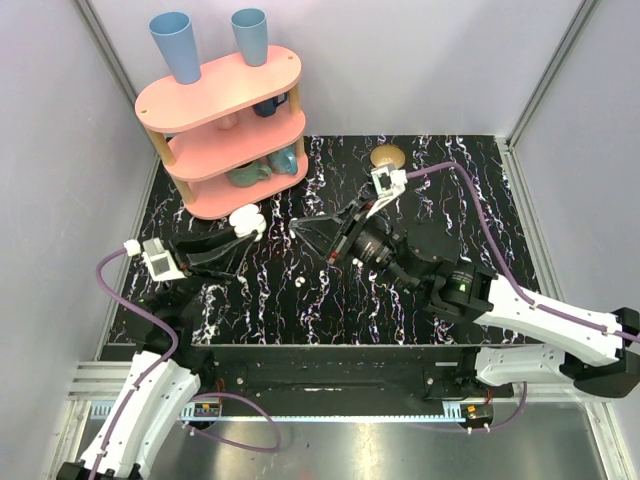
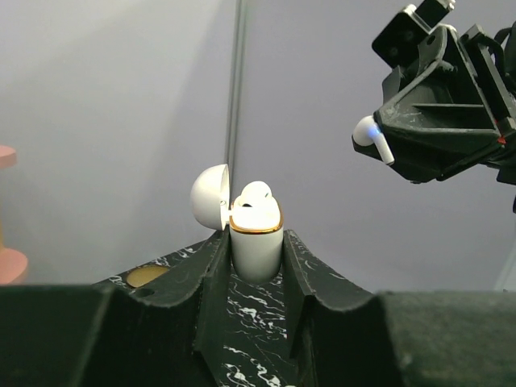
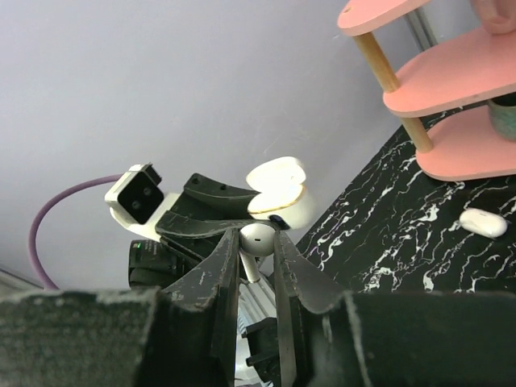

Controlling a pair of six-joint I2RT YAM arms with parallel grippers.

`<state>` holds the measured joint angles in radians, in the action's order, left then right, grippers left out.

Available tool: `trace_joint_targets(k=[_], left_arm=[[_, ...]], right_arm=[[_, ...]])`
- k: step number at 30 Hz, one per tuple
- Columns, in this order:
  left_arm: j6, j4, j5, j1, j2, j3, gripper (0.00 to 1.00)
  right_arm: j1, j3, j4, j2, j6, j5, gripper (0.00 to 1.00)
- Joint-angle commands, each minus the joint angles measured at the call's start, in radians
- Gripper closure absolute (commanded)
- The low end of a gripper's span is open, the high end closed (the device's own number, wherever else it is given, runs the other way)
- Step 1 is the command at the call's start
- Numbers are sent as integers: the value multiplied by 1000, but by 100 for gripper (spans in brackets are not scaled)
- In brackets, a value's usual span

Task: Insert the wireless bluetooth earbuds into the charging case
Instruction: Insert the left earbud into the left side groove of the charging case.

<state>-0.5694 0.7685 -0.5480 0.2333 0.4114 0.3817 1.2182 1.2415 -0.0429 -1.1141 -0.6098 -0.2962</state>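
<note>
My left gripper (image 2: 256, 240) is shut on the charging case (image 2: 256, 251), a small white case with a gold rim that stands upright between the fingers. Its lid (image 2: 211, 197) hangs open to the left. One white earbud (image 2: 256, 193) sits in the case's opening. My right gripper (image 3: 258, 242) is shut on the other earbud (image 3: 260, 239), stem pointing down. From the left wrist, that earbud (image 2: 372, 135) hangs up and to the right of the case, apart from it. Seen from above, the case (image 1: 247, 220) and the right gripper (image 1: 298, 228) are a short gap apart, above the table.
A pink three-tier shelf (image 1: 225, 130) with blue cups stands at the back left, close behind the case. A gold bowl (image 1: 387, 157) sits at the table's back edge. A small white oval object (image 3: 484, 222) lies on the black marbled table (image 1: 470, 200) near the shelf's foot.
</note>
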Motion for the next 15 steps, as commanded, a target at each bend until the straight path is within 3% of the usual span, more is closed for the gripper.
trace_joint_targets(k=[1, 15], left_arm=[[103, 38, 52, 75, 17, 29, 100], [262, -72, 206, 225, -2, 42, 100]], right_arm=[[41, 38, -129, -27, 79, -23, 93], [118, 104, -152, -127, 163, -115, 93]])
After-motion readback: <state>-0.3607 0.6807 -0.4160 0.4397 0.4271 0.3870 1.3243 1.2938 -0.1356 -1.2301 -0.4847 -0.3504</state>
